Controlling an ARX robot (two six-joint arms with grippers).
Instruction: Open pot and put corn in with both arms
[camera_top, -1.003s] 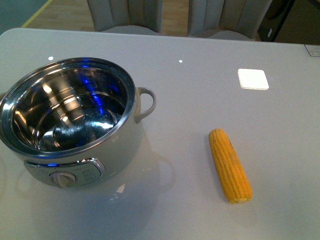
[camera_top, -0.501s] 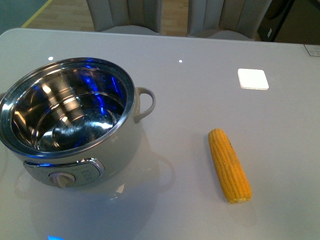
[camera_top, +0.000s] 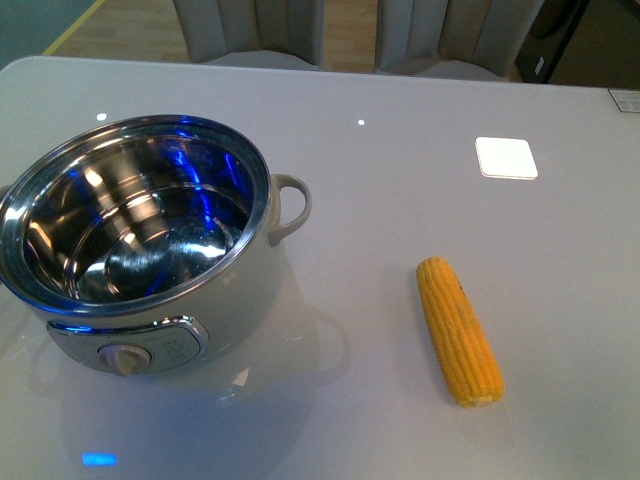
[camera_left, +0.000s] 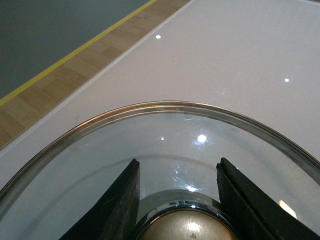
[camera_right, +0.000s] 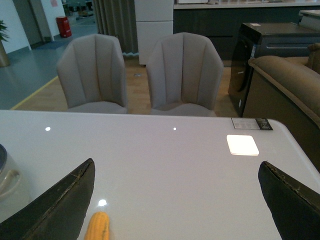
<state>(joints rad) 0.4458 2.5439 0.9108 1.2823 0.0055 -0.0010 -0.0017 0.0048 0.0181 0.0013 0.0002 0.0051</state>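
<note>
Table (camera_top: 400, 180): a glossy white top with rounded corners, on which ceiling lights are mirrored as small dots.
Pot (camera_top: 255, 285): stood on the robot's left part of the table, uncovered; the steel bowl is seen bare, with blue glints inside, and the knob panel is turned toward the camera.
Corn (camera_top: 459, 330): laid flat on the table to the right of the pot, well apart from it, untouched by either arm.
White square (camera_top: 506, 157): set flat on the table beyond the corn.
Left gripper (camera_left: 178, 162): closed on the brass-coloured knob (camera_left: 187, 227) of a glass lid (camera_left: 165, 125), one black jaw pressed at each side of the knob; the table is seen through the glass.
Right gripper (camera_right: 176, 164): spread wide, nothing held between its jaws.
Chairs (camera_right: 90, 70): two grey padded seats drawn up at the far edge.
Floor (camera_left: 30, 107): wood boards bordered by a yellow line (camera_left: 75, 50).
Sofa (camera_right: 290, 80): tan, placed at the right of the room.
</note>
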